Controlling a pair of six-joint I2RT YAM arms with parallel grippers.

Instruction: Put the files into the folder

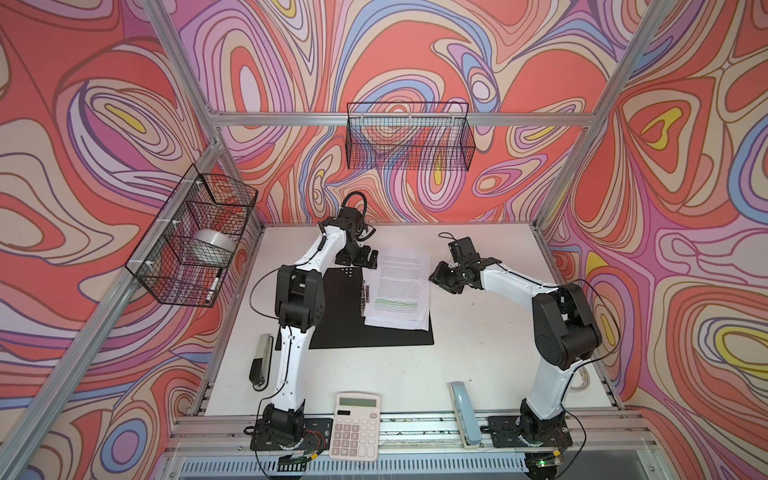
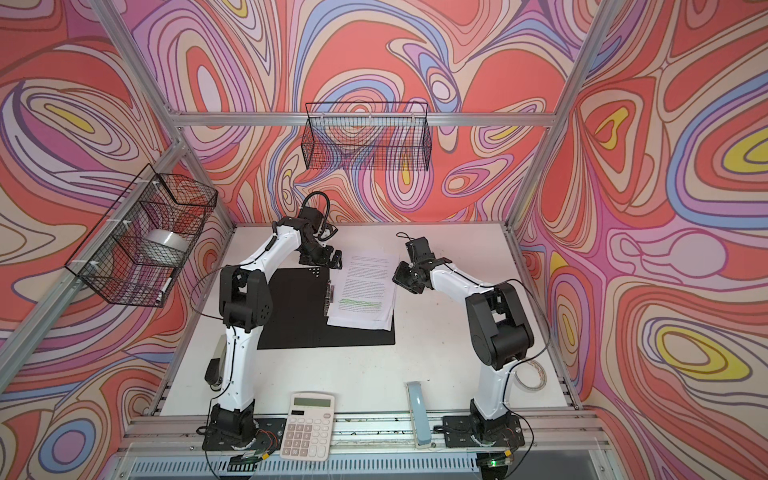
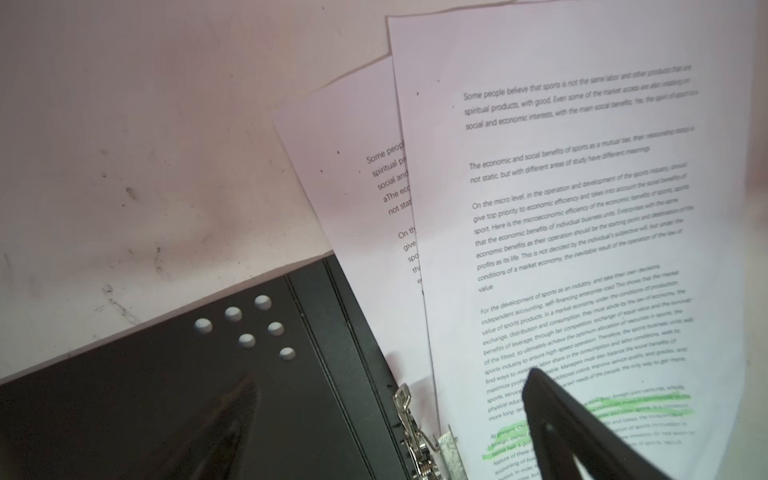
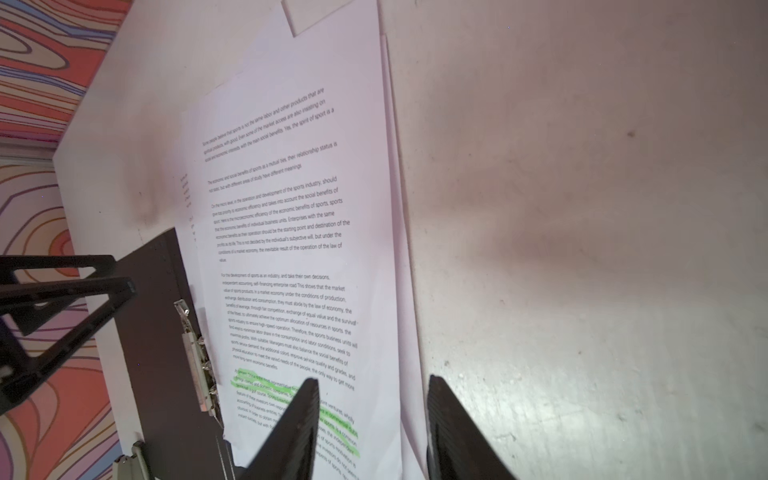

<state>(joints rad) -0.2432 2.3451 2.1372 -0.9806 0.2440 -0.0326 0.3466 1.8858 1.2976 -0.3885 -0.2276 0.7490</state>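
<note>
The files point(image 1: 399, 286) are laid, slightly fanned, on the right half of the opened folder point(image 1: 340, 316), beside its metal clip point(image 1: 365, 297), with their far ends overhanging the folder's far edge. The left gripper point(image 1: 360, 258) is spread wide above that far edge. The right gripper point(image 1: 441, 277) is parted and empty by the folder's right edge.
</note>
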